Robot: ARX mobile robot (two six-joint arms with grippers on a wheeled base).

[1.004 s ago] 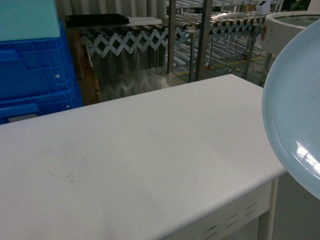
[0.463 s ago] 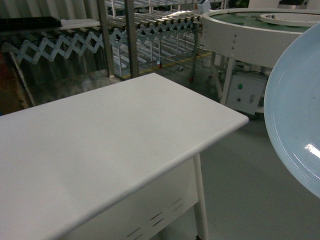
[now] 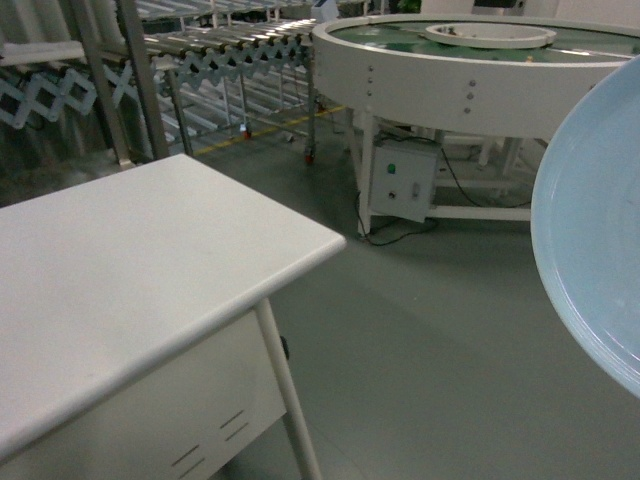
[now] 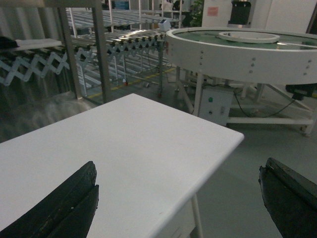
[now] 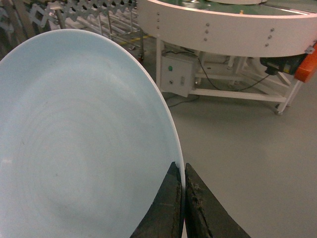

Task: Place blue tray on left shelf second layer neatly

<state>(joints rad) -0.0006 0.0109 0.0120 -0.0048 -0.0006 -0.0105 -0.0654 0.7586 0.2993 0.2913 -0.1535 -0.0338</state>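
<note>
Blue tray point(image 5: 84, 139) held up edge-on in the right gripper point(image 5: 183, 198), filling the left and centre of the right wrist frame — both dark fingers point(image 5: 166, 210) pinched tight on its rim at lower centre, one on each face. Same tray point(image 3: 595, 230) seen again as a pale arc along the right edge of the head frame, lifted clear of the floor. Left gripper point(image 4: 178, 198) spread wide with nothing between its jaws — one black finger at lower left, the other at lower right of the left wrist frame, above the corner of a white table point(image 4: 124, 144). White table point(image 3: 120, 260) also across the left half of the head frame. Round white conveyor point(image 3: 470, 70) at upper right there, grey control box point(image 3: 400, 180) beneath it; expandable roller conveyor point(image 3: 220, 50) and metal uprights point(image 3: 140, 80) at upper left.
</note>
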